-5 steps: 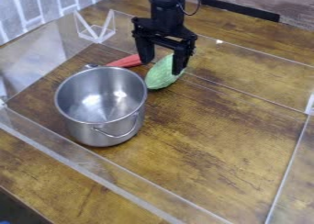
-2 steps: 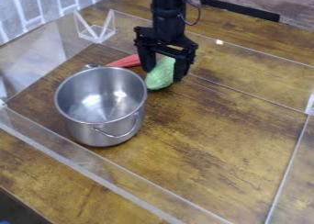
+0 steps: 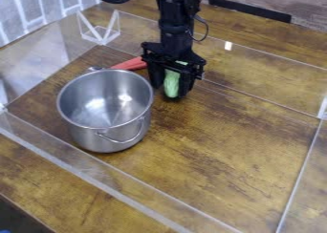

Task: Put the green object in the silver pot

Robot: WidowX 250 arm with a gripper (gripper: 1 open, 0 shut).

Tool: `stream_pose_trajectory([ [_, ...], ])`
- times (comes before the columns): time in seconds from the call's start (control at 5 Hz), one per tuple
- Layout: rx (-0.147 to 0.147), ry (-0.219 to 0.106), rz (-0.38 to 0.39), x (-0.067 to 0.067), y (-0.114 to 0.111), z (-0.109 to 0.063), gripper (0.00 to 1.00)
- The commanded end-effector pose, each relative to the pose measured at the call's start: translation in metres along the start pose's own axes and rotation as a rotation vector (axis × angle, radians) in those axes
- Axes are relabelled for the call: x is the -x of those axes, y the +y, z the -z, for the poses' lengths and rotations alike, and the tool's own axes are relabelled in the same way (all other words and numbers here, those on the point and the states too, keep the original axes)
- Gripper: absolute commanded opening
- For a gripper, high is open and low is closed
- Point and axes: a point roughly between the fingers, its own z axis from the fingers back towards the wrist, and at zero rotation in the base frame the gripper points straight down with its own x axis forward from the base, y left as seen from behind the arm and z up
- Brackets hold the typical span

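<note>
Camera view: my claw closed on the green object beside the silver pot

Camera looks down across a dark wooden table (image 3: 243, 151) ringed by a low clear wall; my black arm comes down from the top of the picture, pointing straight at the tabletop; my claw (image 3: 171, 84) stands low over the wood with its two fingers drawn in on the green object (image 3: 171, 83), a narrow strip of which shows between them; I have it gripped, and it sits at table level rather than lifted. The green object lies just right of the silver pot (image 3: 105, 108), near its rim but not touching it; a flat red item (image 3: 130, 63) pokes out just behind my fingers, close to the green one, and whether they touch I cannot tell. The silver pot stands upright and empty, its small loop handle turned toward the camera.

I judge the green object to be light and soft, with a bumpy skin that should give my fingers purchase; it will likely squash under pressure, so a hold across its middle, where it is thickest, seems safest; a pinch near one end could let it swing or slide free on the way up.
</note>
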Motion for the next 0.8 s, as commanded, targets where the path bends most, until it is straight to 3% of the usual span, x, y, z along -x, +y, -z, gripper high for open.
stream_pose_trajectory([
  [0.0,-0.002,-0.048,-0.008,-0.005,0.005,-0.022,0.00],
  [0.6,-0.009,-0.054,-0.012,0.004,0.011,-0.050,0.00],
])
